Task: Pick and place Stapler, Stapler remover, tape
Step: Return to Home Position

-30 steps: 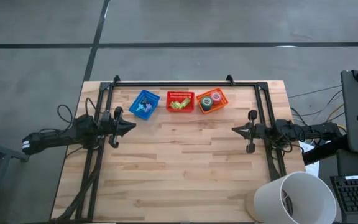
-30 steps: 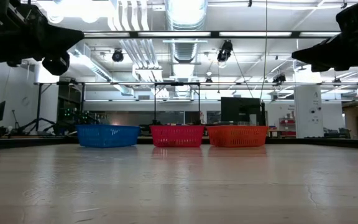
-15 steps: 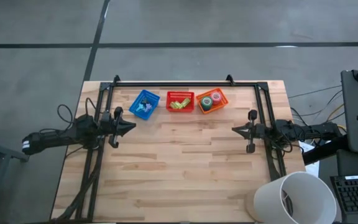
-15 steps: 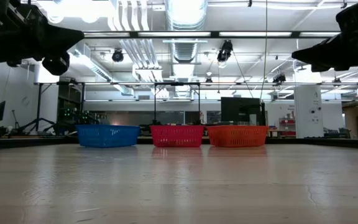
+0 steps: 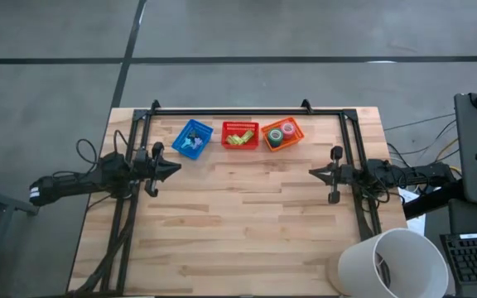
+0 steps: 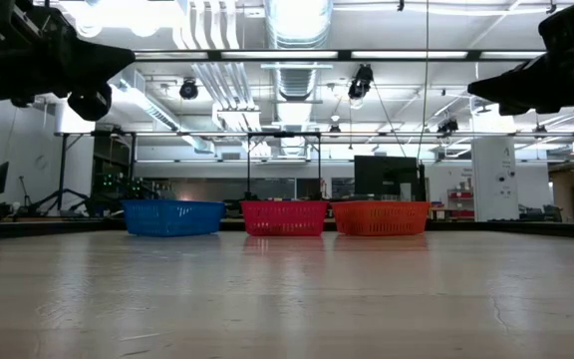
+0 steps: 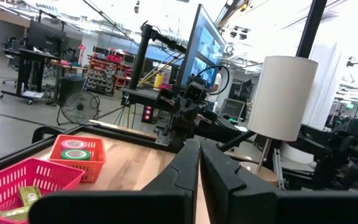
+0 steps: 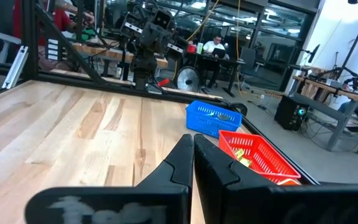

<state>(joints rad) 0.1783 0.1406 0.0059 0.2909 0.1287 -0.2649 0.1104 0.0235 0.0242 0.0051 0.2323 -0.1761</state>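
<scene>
Three small baskets stand in a row by the table's far edge. The blue basket (image 5: 193, 138) holds pale small items, the red basket (image 5: 240, 135) holds yellow-green blocky items (image 7: 25, 198), and the orange basket (image 5: 282, 134) holds round tape rolls (image 7: 74, 149), one red-pink and one green showing. My left gripper (image 5: 178, 169) hovers over the table's left side, shut, pointing right. My right gripper (image 5: 311, 172) hovers over the right side, shut, pointing left. Both hold nothing and stand well short of the baskets.
A black frame (image 5: 238, 110) runs along the far edge and down both sides of the wooden table (image 5: 238, 232). A white cylinder (image 5: 387, 263) stands past the near right corner. People sit in the room beyond (image 8: 215, 45). Bare wood lies between the grippers.
</scene>
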